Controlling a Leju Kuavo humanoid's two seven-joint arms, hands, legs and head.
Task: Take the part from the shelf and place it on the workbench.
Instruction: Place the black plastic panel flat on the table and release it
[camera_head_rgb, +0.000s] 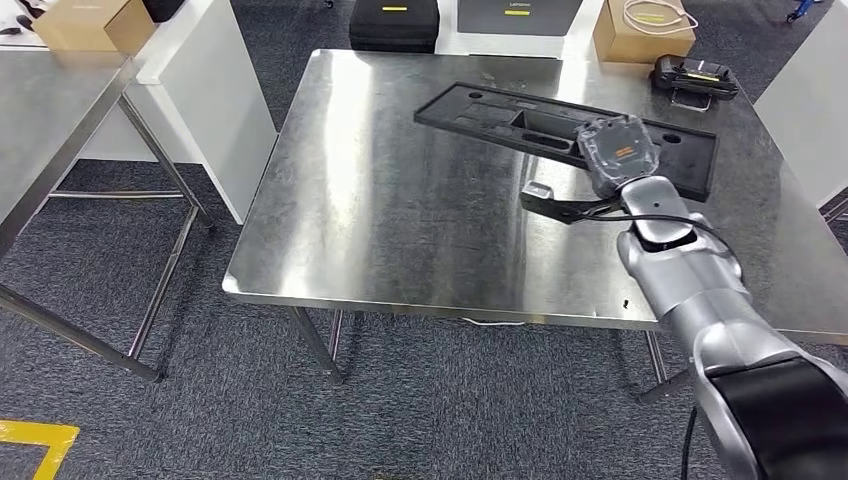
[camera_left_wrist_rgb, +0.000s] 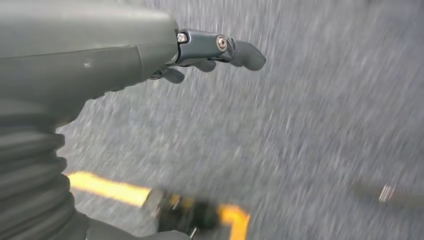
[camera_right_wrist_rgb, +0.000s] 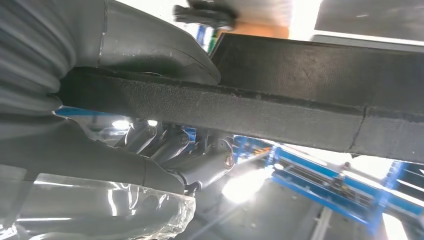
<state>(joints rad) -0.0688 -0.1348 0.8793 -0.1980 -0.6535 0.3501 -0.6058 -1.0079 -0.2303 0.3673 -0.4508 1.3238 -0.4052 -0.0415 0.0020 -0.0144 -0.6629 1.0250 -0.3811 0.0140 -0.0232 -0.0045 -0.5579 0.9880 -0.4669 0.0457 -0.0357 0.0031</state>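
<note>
head view: right hand (camera_head_rgb: 622, 152) over steel table (camera_head_rgb: 400, 220), fingers holding black part (camera_head_rgb: 590, 205).
left wrist view: left hand (camera_left_wrist_rgb: 150, 60) fingers loosely apart, holding nothing, above carpet (camera_left_wrist_rgb: 310, 125).
right wrist view: part (camera_right_wrist_rgb: 250, 112) clamped under the thumb.
progress: carried over, release left.

A: Classify the location.

B: Industrial workshop or robotics test floor; the central counter (camera_head_rgb: 400, 220) is a bare stainless-steel top on metal legs; a second steel counter (camera_head_rgb: 50, 120) stands to the left, well apart.

A: State the floor evidence.

B: Grey short-pile carpet (camera_head_rgb: 200, 400) throughout; a yellow marking line (camera_head_rgb: 35, 440) is laid at the near left corner, as used for work zones.

A: List the storage evidence.

B: Cardboard boxes (camera_head_rgb: 640, 35) and black equipment cases (camera_head_rgb: 395, 25) stand beyond the far edge of the central counter; a white partition (camera_head_rgb: 215, 110) stands between the two counters; blue steel racking (camera_right_wrist_rgb: 340, 185) appears in the right wrist view.
</note>
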